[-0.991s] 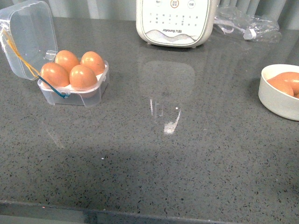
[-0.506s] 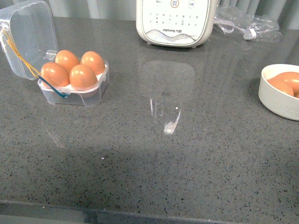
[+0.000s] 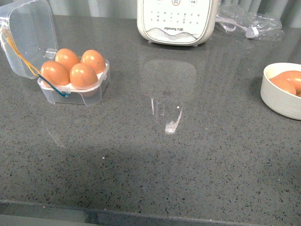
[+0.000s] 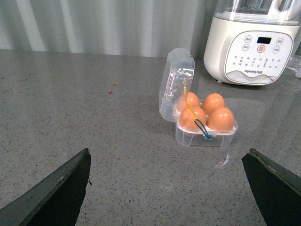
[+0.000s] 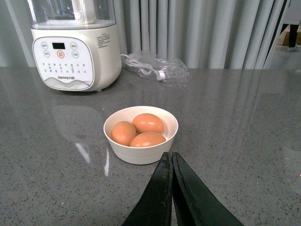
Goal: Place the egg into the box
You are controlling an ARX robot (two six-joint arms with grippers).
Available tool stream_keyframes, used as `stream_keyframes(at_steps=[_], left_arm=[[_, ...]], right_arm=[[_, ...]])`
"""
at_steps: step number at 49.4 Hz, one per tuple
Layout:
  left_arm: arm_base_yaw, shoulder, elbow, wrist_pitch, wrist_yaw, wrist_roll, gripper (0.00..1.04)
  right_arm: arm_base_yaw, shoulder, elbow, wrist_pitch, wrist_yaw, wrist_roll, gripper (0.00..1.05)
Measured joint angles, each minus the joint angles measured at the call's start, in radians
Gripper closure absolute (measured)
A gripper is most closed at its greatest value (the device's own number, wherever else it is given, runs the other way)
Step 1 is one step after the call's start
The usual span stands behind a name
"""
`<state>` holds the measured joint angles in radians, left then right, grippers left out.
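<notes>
The box (image 3: 89, 96), upper left, held four eggs (image 3: 83, 75); the bowl (image 5: 140, 157) apparently three. Grey table (image 3: 197, 169); left tool (image 4: 168, 150) gaped, right tool (image 5: 170, 155) pressed together.

I read one brand: "Joyoung", followed by two Chinese characters, printed low on the front of the white blender (image 3: 176, 21). The captions by its buttons (image 5: 60, 60) are too fine for me to read.

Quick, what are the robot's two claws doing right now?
Left gripper: open wide, holding nothing.
Right gripper: shut, holding nothing.
</notes>
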<state>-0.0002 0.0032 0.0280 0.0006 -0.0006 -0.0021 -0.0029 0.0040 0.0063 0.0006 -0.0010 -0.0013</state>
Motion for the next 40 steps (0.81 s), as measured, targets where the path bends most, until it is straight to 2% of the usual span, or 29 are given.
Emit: stream_keyframes(at_steps=[7, 24, 35, 40], left_arm=[[0.0, 0.0, 0.0, 0.0, 0.0, 0.0, 0.07], [0.0, 0.0, 0.0, 0.0, 0.0, 0.0, 0.07], [0.0, 0.0, 0.0, 0.0, 0.0, 0.0, 0.07], [0.0, 0.0, 0.0, 0.0, 0.0, 0.0, 0.07]], right_arm=[[0.0, 0.0, 0.0, 0.0, 0.0, -0.001, 1.01], [0.0, 0.0, 0.0, 0.0, 0.0, -0.001, 0.47], [0.0, 0.0, 0.0, 0.0, 0.0, 0.0, 0.05], [0.0, 0.0, 0.0, 0.0, 0.0, 0.0, 0.08]])
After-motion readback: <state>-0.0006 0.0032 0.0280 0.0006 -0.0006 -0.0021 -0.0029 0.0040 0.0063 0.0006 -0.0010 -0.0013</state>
